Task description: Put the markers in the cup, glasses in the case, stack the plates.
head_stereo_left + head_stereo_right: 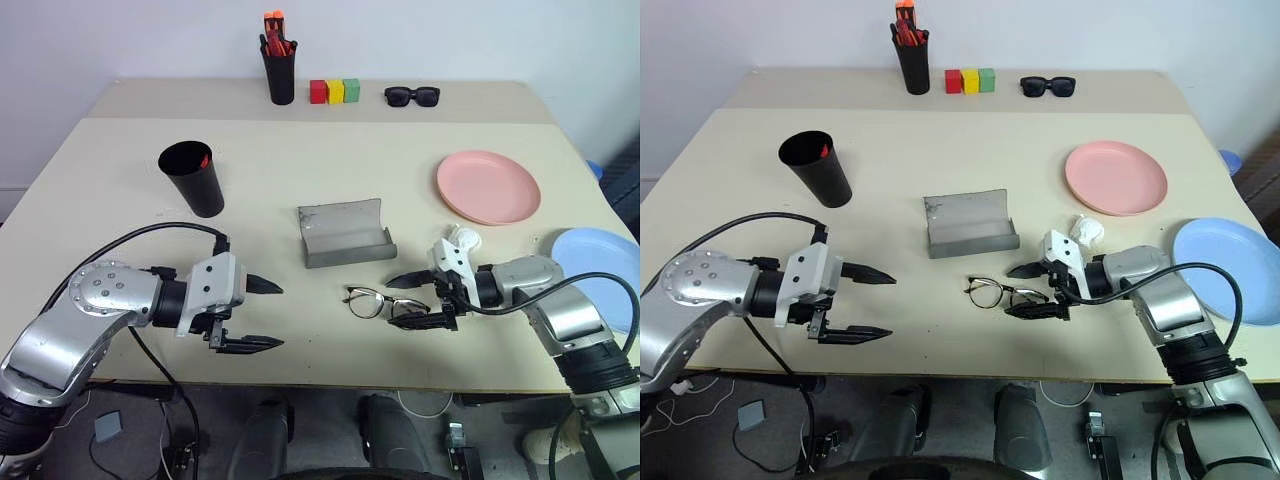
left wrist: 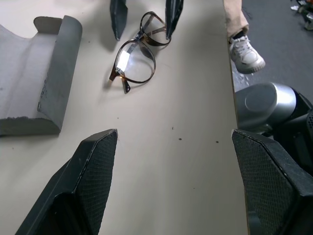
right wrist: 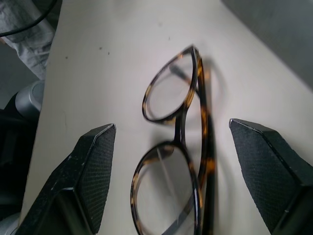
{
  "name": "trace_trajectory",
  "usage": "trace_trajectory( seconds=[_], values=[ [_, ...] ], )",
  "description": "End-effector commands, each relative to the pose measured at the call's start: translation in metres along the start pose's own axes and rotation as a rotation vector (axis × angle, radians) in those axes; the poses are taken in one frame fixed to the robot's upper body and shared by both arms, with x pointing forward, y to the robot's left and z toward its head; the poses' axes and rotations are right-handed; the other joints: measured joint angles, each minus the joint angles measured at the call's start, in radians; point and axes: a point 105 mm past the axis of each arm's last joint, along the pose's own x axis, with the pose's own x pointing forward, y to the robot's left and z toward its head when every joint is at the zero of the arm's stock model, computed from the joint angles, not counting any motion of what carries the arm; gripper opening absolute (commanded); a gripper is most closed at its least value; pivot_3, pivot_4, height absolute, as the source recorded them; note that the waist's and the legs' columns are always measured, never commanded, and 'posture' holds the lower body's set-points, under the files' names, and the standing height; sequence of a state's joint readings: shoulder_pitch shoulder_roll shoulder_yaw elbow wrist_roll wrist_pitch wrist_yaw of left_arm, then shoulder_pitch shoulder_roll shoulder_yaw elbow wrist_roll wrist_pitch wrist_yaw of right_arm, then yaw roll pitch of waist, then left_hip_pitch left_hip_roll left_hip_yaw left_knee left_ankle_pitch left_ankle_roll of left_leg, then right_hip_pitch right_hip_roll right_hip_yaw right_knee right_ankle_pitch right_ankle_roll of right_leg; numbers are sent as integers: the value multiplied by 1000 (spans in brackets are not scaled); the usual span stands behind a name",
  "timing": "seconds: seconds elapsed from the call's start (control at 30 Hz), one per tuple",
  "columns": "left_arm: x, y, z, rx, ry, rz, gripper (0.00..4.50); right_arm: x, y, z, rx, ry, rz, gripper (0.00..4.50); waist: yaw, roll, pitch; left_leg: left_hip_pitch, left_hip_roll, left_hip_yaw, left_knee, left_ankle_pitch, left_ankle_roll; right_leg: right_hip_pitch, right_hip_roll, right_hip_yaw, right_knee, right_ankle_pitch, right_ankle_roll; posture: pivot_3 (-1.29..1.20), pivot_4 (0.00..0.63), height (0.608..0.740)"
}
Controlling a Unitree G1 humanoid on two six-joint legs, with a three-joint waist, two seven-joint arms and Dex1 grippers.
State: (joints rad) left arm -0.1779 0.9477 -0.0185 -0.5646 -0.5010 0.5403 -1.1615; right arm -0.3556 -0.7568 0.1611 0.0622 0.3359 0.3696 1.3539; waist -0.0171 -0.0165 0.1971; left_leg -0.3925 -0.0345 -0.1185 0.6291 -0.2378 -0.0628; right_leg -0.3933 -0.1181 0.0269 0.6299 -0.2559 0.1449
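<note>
Glasses (image 1: 385, 303), clear lenses in a thin tortoiseshell-brown frame: flat on the beige table (image 1: 300, 180) near its front edge, at six o'clock from the open grey felt case (image 1: 345, 233). No legible writing on either. My right gripper (image 1: 415, 301): fingers spread wide, one each side of the frame's right end, nothing held. My left gripper (image 1: 262, 315): fingers likewise apart, empty, at nine o'clock from the glasses, well apart from them. Tapered matte black cup (image 1: 192, 178): ten o'clock from the case.
</note>
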Motion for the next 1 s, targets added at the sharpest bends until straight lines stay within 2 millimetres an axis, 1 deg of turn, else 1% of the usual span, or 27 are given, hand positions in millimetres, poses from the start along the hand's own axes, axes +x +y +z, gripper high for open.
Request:
trace_trajectory(
  seconds=[0.03, 0.2, 0.33, 0.43, 0.53, 0.63, 0.83, 1.0],
  values=[
    [-4, 1, 4, 23, -9, 19, 3822, -2, -1, -1, -22, -23, -8, 3802, 0, 0, 0, 0, 0, 0, 0, 0, 0, 0, 0, 0, 0, 0, 0, 0, 150, 740],
    [-4, 1, 3, 21, -5, 23, 3822, -3, -3, -10, -21, -26, -9, 3802, -1, 0, 0, 0, 0, 0, 0, 0, 0, 0, 0, 0, 0, -1, -2, 0, 150, 740],
    [-4, 2, 1, 17, 0, 24, 3822, -3, -5, -14, -28, -34, -7, 3802, -1, 0, 0, 0, 0, 0, 0, 0, 0, 0, 0, 0, 0, -1, -2, 0, 150, 740],
    [-4, 2, -2, 15, 5, 25, 3865, -3, -6, -14, -36, -42, -1, 2934, -1, 0, 0, 0, 0, 0, 0, 0, 0, 0, 0, 0, 0, -1, -2, 0, 150, 740],
    [-3, 2, -3, 13, 5, 24, 3865, -3, -6, -13, -43, -51, 5, 1423, -1, 0, 0, 0, 0, 0, 0, 0, 0, 0, 0, 0, 0, -1, -2, 0, 150, 740],
    [-3, 1, -4, 12, 6, 24, 3865, -3, -6, -11, -50, -56, 18, 38, -4, -1, -1, 2, 0, 0, 0, 0, 0, 2, 0, 0, 0, -1, -2, 0, 150, 740],
    [-3, 2, -5, 14, 8, 27, 3865, -3, -6, -8, -64, -63, 18, 10, -3, -1, -1, 3, 0, 0, 1, 0, 0, 3, 0, 0, 0, -1, -3, 0, 150, 740],
    [-1, 4, -6, 16, 4, 33, 3865, -7, -10, -3, -77, -77, -3, 10, -2, -1, -1, 3, 0, 0, 1, 0, 0, 3, 0, 0, 0, -1, -3, 0, 150, 740]
  ],
)
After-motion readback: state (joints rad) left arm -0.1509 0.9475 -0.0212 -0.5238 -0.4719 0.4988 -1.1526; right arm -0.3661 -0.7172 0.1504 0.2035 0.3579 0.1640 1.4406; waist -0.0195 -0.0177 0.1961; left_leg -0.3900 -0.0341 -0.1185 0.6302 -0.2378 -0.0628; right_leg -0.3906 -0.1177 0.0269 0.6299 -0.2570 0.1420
